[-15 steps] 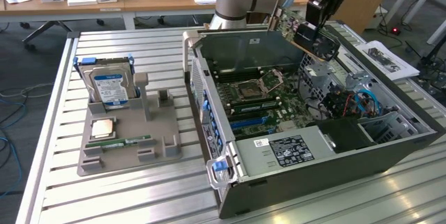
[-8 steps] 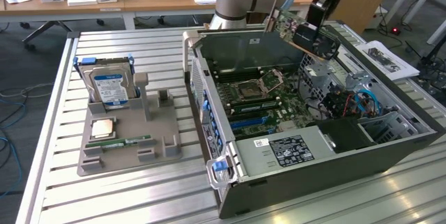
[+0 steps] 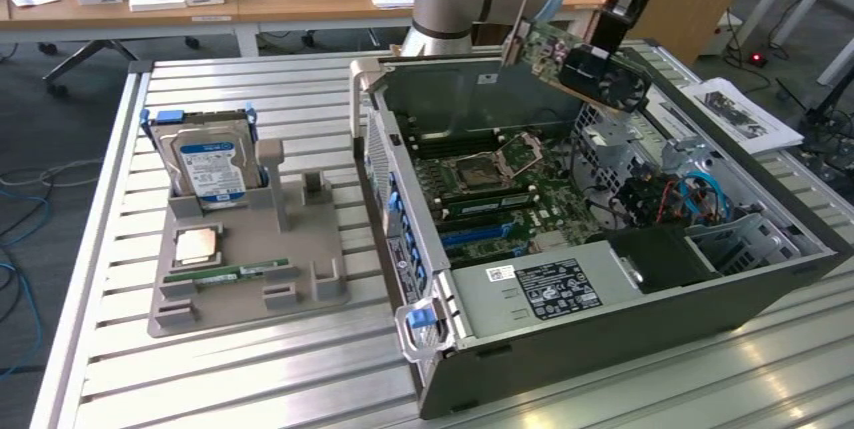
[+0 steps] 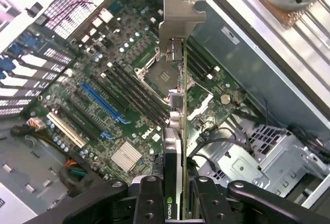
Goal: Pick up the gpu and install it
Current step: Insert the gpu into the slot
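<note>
One gpu (image 3: 577, 57), upper right of the exterior frame, clenched in the claw (image 3: 607, 44); long axis tilted, metal bracket (image 4: 181, 12) at the end away from the claw. Hangs above the open computer case (image 3: 694, 314); motherboard (image 3: 521, 194) slots lie lower left.

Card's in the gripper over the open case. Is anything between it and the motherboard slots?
Nothing visible. The gripper holds the gpu in open air above the motherboard. The black cables lie off to one side of it, by the drive cage.
</note>
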`<state>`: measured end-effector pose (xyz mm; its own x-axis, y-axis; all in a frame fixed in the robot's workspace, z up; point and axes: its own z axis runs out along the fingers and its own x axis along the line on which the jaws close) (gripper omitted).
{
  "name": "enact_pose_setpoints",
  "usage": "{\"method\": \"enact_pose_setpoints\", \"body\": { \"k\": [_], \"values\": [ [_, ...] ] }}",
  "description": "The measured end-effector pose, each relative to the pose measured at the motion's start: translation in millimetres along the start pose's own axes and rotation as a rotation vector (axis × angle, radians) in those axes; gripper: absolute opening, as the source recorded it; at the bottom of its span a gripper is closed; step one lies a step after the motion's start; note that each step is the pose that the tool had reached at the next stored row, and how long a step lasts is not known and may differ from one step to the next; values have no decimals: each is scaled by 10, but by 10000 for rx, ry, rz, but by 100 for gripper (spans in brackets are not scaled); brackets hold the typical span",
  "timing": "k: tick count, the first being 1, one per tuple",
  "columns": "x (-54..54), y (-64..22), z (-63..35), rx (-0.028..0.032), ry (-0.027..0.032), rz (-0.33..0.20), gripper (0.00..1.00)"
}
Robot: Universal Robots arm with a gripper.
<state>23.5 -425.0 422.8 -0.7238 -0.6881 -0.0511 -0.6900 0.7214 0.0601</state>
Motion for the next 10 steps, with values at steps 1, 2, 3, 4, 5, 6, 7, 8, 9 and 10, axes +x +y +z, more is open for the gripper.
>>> {"method": "enact_pose_setpoints", "body": {
  "k": [1, 2, 3, 4, 5, 6, 7, 8, 9, 10],
  "values": [
    [0, 0, 0, -8, 9, -148, 27],
    [0, 0, 0, -15, 17, -298, 27],
    [0, 0, 0, -23, 26, -448, 27],
    [0, 0, 0, -31, 36, -598, 27],
    [0, 0, 0, -39, 45, -760, 27],
    [0, 0, 0, -47, 54, -911, 27],
    [0, 0, 1, -55, 63, -1060, 27],
    [0, 0, 1, -63, 72, -1213, 27],
    [0, 0, 1, -71, 81, -1366, 27],
    [0, 0, 0, -78, 91, -1521, 27]
  ]
}}
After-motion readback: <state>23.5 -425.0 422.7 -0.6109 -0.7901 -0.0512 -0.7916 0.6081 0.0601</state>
